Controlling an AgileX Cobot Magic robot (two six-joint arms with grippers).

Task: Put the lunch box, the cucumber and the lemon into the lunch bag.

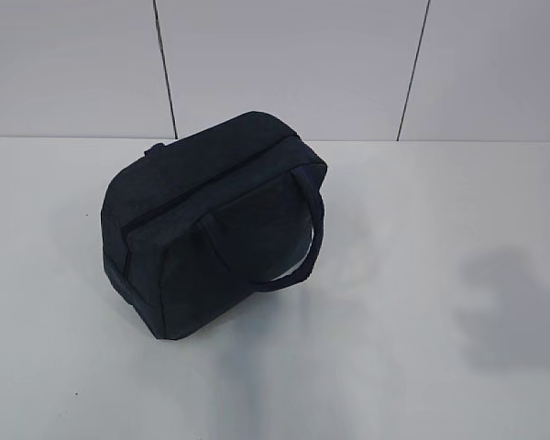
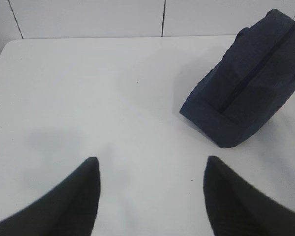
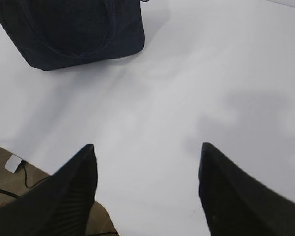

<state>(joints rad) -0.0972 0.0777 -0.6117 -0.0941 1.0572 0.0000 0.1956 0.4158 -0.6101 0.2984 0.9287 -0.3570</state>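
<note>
The dark navy lunch bag stands on the white table, zipped shut along its top, one looped handle hanging over its front. From the left wrist the lunch bag is far to the upper right; from the right wrist the lunch bag is at the upper left. My left gripper hangs open over bare table with nothing between its fingers. My right gripper is open too, over the table near its front edge. The lunch box, the cucumber and the lemon are out of view. Neither gripper shows in the exterior view.
A white tiled wall rises behind the table. The table's front edge shows in the right wrist view, with floor and a cable below it.
</note>
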